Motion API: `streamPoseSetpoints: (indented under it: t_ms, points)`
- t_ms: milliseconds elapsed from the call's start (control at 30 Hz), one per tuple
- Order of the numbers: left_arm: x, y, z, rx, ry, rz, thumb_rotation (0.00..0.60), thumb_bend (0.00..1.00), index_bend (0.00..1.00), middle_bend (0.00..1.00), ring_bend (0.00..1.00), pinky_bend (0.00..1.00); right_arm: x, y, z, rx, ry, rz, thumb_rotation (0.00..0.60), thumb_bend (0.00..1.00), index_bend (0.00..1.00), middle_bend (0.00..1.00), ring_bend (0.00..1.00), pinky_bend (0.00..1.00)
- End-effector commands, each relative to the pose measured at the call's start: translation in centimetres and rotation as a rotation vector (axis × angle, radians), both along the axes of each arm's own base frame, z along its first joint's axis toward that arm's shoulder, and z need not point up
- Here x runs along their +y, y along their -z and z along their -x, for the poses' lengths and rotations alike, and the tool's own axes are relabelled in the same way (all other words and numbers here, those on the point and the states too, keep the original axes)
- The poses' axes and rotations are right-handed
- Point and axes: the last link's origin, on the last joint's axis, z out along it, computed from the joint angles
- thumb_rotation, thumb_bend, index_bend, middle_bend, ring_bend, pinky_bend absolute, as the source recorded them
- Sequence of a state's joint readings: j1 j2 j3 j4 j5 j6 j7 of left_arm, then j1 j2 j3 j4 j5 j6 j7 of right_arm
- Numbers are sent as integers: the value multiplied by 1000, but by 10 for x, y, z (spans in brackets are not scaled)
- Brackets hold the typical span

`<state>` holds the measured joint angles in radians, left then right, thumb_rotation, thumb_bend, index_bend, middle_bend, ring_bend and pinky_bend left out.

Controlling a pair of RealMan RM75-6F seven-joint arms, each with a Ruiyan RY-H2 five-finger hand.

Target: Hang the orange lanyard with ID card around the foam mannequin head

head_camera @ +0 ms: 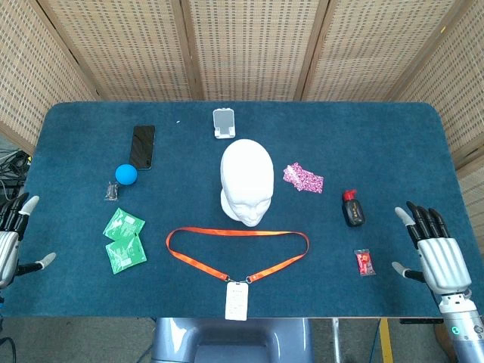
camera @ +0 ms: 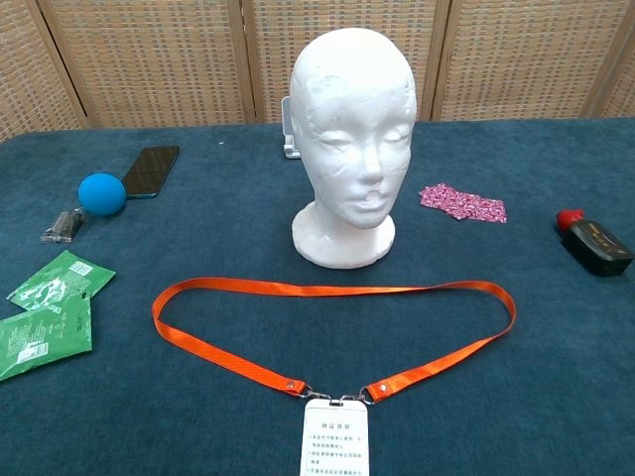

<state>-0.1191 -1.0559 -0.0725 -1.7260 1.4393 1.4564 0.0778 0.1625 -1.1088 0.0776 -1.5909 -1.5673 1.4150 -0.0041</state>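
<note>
Wicker screen panels (head_camera: pixel 249 45) behind a blue felt table (head_camera: pixel 378 144). Foam head (head_camera: pixel 247 181) stands upright near table centre, face toward the robot. Lanyard (head_camera: pixel 236 243) lies flat on the cloth just in front of the head, not touching it, orange strap spread in a wide loop. The loop's two ends meet at metal clips by the near edge, where the ID card (head_camera: pixel 237 301) sits, white with printed text, partly over the table edge in the head view.

Left hand (head_camera: pixel 11 242) at far left edge of the table, mostly cut off by the frame; fingers spread, holding nothing. Right hand (head_camera: pixel 435 253) over the near right corner, palm down, fingers wide apart, nothing in it. Neither hand shows in the chest view. Both well apart from the lanyard.

Other stuff: black phone (head_camera: pixel 142 147) at back left, blue ball (head_camera: pixel 126 174) just in front of it, small dark clip-like item (head_camera: pixel 113 192) beside the ball, can't tell what. Two green packets (head_camera: pixel 124 240) on the left, overlapping. White stand (head_camera: pixel 223 123) behind the head. Pink patterned wrapper (head_camera: pixel 302 178) right of the head. Black bottle with red cap (head_camera: pixel 353 209) further right, lying down. Small red packet (head_camera: pixel 364 262) near the right hand, not touched.
</note>
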Motion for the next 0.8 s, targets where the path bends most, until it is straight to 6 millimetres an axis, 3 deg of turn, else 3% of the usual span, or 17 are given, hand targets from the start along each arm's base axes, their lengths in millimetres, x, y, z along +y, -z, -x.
streamPoseSetpoints:
  t_ms: [33, 167, 333, 533, 800]
  points:
    - [2, 1, 0, 2, -3, 2, 600, 0, 0, 0, 0, 0, -27, 11, -16, -14, -25, -130, 600, 0, 179, 0, 0, 0]
    - [5, 2, 1, 3, -15, 3, 600, 0, 0, 0, 0, 0, -51, 26, -37, -43, -43, -233, 600, 85, 264, 0, 0, 0]
    - [10, 5, 5, 7, -33, 13, 600, 0, 0, 0, 0, 0, -81, 59, -64, -96, -35, -363, 600, 236, 352, 0, 0, 0]
    - [14, 6, 8, 14, -42, 14, 600, 0, 0, 0, 0, 0, -106, 97, -84, -106, 4, -455, 600, 360, 399, 0, 0, 0]
    - [19, 12, 11, 18, -65, 30, 600, 0, 0, 0, 0, 0, -120, 133, -104, -77, 18, -483, 600, 453, 443, 0, 0, 0]
